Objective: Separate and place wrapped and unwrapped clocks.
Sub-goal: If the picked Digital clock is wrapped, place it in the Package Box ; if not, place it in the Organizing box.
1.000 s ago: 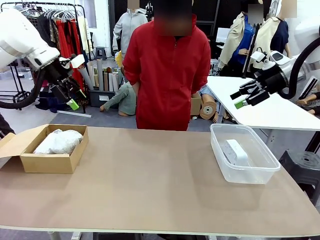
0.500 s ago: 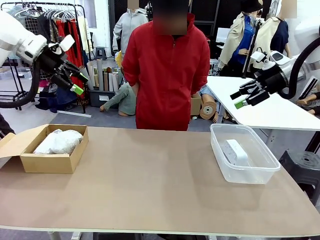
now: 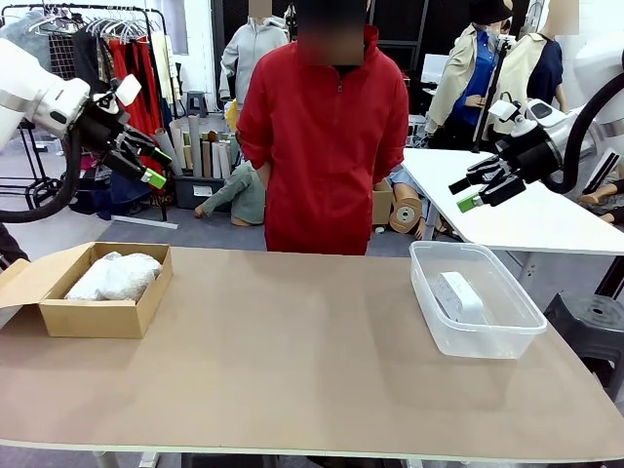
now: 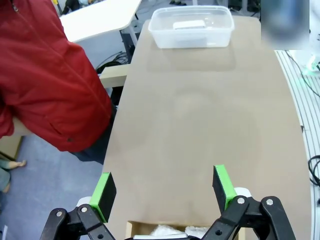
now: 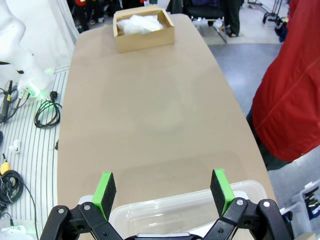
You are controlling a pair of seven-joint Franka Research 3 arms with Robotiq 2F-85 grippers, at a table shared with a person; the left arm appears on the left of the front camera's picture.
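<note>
Item: bare white clock [image 3: 461, 295], lying in clear tub [image 3: 522, 336], robot's right side of table. Item: bubble-wrap bundles [image 3: 115, 277], whitish heap in cardboard box [image 3: 102, 320], left side; sep. count n/a. Sorting looks done.
Change: left gripper [image 3: 148, 166] has lifted and pulled back from above box over last sec; reads as retreat. Jaws spread wide, empty.
Right gripper [image 3: 472, 193] unmoved, raised beyond tub, jaws wide, empty.
</note>
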